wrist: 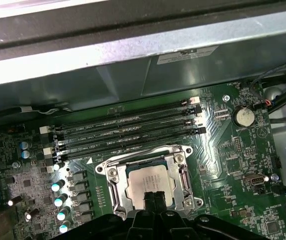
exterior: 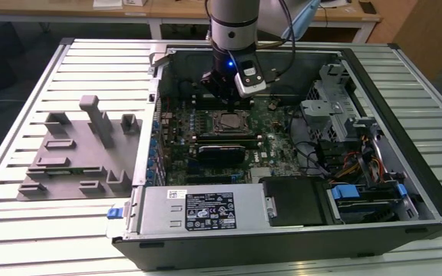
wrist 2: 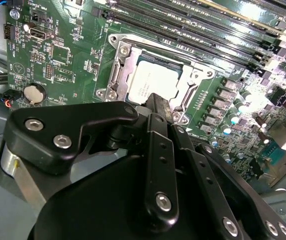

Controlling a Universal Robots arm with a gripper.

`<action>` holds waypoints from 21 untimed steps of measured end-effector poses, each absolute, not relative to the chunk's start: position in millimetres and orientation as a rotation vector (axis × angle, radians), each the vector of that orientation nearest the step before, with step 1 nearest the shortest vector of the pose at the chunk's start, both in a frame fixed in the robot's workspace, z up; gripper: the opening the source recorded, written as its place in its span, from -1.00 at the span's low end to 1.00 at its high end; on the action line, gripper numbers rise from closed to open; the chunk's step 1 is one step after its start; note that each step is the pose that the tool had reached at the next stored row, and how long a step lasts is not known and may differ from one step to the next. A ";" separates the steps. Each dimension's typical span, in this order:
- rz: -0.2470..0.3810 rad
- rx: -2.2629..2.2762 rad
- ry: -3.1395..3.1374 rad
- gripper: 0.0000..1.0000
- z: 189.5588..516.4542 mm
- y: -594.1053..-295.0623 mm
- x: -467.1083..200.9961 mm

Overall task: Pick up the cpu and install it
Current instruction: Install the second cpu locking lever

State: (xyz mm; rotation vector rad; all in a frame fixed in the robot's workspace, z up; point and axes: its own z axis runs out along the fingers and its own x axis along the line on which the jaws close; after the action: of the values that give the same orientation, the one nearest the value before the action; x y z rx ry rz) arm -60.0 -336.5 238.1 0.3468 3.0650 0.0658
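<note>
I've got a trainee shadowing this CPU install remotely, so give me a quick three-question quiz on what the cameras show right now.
1. True or false: the cpu lies in the motherboard socket frame.
2. Multiple choice: the gripper is nearest to
A. the grey fixture block
B. the cpu
C. the power supply
3. Fill in: in the exterior view, the grey fixture block sits outside the computer case, on the exterior view's ____ side.

Key:
1. True. In both wrist views the silvery chip sits within the metal frame.
2. B. The fingertips sit at the chip's edge.
3. Left.
</note>
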 end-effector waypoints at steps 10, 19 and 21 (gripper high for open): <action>0.067 0.347 3.065 -0.79 240.3 -336.6 -60.1; 0.066 0.347 3.065 -0.79 246.8 -336.6 -60.0; 0.061 0.347 3.065 -0.79 246.8 -337.2 -60.0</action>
State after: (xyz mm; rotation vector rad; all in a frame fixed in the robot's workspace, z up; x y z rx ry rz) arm -60.0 -337.2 246.8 0.3469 3.0648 0.0609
